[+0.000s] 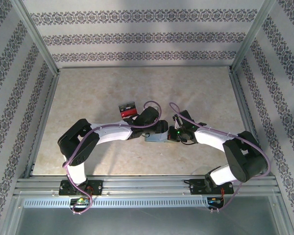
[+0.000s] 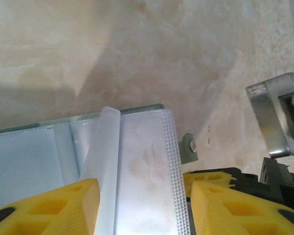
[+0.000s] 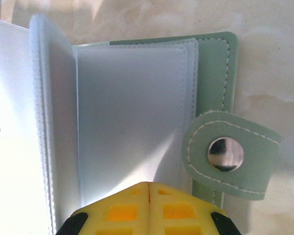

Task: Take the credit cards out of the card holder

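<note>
On the left of the tabletop (image 1: 112,88), seen from above, the left arm (image 1: 112,132) bends in toward the middle. Just beyond its wrist sits a small red and black box. The card holder (image 1: 154,138) lies flat at the centre of the tabletop, between the two wrists.

From the left wrist, the left pincer (image 2: 142,188) is spread, with one yellow finger (image 2: 44,205) on each side of the holder's clear plastic sleeves. One frosted sleeve stands up on edge against the left finger, and a ribbed seam runs beside the right one. Whether the fingers actually squeeze the sleeves I cannot tell.

From the right wrist the holder is open. Its cover is pale teal with white stitching, and it holds a stack of milky see-through sleeves. A rounded strap (image 3: 230,156) with a shiny metal snap (image 3: 225,153) sticks out on the right. The right pincer (image 3: 148,191) is pressed together, its tips at the near edge of the top sleeve. The right arm (image 1: 215,137) comes in from the right.
</note>
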Action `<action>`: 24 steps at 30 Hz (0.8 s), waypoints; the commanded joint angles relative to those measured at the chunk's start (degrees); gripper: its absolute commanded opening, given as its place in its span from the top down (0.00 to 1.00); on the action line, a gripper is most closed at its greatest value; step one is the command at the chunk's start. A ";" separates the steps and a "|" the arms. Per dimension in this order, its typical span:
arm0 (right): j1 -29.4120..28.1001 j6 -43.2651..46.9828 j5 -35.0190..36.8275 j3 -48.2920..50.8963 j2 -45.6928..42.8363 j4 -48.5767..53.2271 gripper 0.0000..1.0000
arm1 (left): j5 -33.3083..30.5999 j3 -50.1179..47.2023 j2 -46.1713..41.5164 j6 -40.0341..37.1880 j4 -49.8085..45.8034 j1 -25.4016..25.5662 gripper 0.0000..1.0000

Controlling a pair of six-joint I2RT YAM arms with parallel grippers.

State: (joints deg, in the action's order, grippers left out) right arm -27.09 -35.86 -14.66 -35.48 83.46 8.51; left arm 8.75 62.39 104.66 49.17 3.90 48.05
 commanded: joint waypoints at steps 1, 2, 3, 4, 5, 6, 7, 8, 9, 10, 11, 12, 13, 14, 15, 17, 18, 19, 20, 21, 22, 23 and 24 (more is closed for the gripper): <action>0.45 -0.88 -1.13 0.52 -0.88 0.01 0.96 | -1.39 -0.80 -1.35 2.02 -1.33 -0.04 0.48; 0.42 -0.96 -1.29 0.43 -0.90 -0.11 0.96 | -1.69 -0.84 -1.47 2.27 -2.43 -0.14 0.48; 0.46 -1.05 -1.47 0.42 -0.91 -0.45 0.96 | -2.12 -0.95 -1.65 2.57 -3.29 -0.30 0.48; 0.42 -1.06 -1.65 0.25 -0.85 -0.60 0.96 | -2.25 -1.30 -1.80 2.69 -3.49 -0.41 0.47; 0.46 -1.06 -1.76 0.03 -0.82 -0.66 0.96 | -2.25 -1.56 -1.99 2.85 -3.57 -0.54 0.44; 0.46 -1.06 -1.84 -0.17 -0.72 -0.69 0.96 | -2.25 -1.83 -2.17 3.02 -3.59 -0.67 0.40; 0.46 -1.06 -1.95 -0.36 -0.62 -0.69 0.96 | -2.38 -1.96 -2.38 3.04 -3.62 -0.74 0.35; 0.46 -1.09 -2.12 -0.50 -0.65 -0.94 0.96 | -2.47 -1.92 -2.40 3.04 -3.78 -0.77 0.32; 0.46 -1.15 -2.30 -0.63 -0.54 -1.09 0.96 | -2.51 -1.94 -2.41 2.96 -3.94 -0.85 0.29; 0.46 -1.21 -2.52 -0.79 -0.57 -1.29 0.96 | -2.56 -1.87 -2.38 2.95 -4.15 -0.98 0.27; 0.46 -1.30 -2.73 -0.81 -0.51 -1.43 0.96 | -2.72 -1.81 -2.29 2.95 -4.56 -1.03 0.26; 0.52 -1.40 -2.97 -0.90 -0.65 -1.61 0.95 | -2.97 -1.79 -2.33 2.95 -5.00 -1.11 0.26; 0.48 -1.54 -3.25 -1.00 -0.71 -1.71 0.95 | -3.28 -1.90 -2.38 3.16 -5.51 -1.21 0.26; 0.46 -1.65 -3.51 -1.08 -0.76 -1.85 0.94 | -3.62 -2.04 -2.49 3.38 -5.86 -1.34 0.28; 0.47 -1.84 -3.75 -1.16 -0.86 -2.05 0.94 | -3.95 -2.39 -2.66 3.68 -5.91 -1.51 0.30; 0.47 -2.15 -4.19 -1.33 -1.00 -2.24 0.92 | -4.43 -3.22 -3.08 4.39 -6.03 -1.80 0.36; 0.46 -2.33 -4.39 -1.43 -1.02 -2.36 0.92 | -4.61 -3.58 -3.22 4.58 -6.07 -1.91 0.38; 0.46 -2.53 -4.67 -1.51 -1.15 -2.51 0.92 | -4.77 -3.93 -3.48 4.77 -6.11 -2.06 0.39; 0.48 -2.70 -4.84 -1.52 -1.18 -2.67 0.91 | -4.88 -4.15 -3.65 4.79 -6.10 -2.09 0.41; 0.46 -2.88 -4.98 -1.59 -1.32 -2.75 0.91 | -4.92 -4.28 -3.80 4.80 -6.30 -2.19 0.41; 0.46 -3.07 -5.12 -1.69 -1.28 -2.86 0.91 | -5.04 -4.33 -3.77 4.88 -6.51 -2.17 0.42; 0.46 -3.21 -5.21 -1.78 -1.39 -2.83 0.91 | -5.02 -4.39 -3.92 4.90 -6.55 -2.25 0.44; 0.46 -3.37 -5.36 -1.87 -1.39 -2.85 0.91 | -4.97 -4.49 -3.92 4.80 -6.58 -2.33 0.44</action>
State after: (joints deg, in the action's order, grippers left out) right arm -27.09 -38.02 -18.76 -35.66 83.37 6.76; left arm 5.28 58.70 102.91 53.17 -0.91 46.39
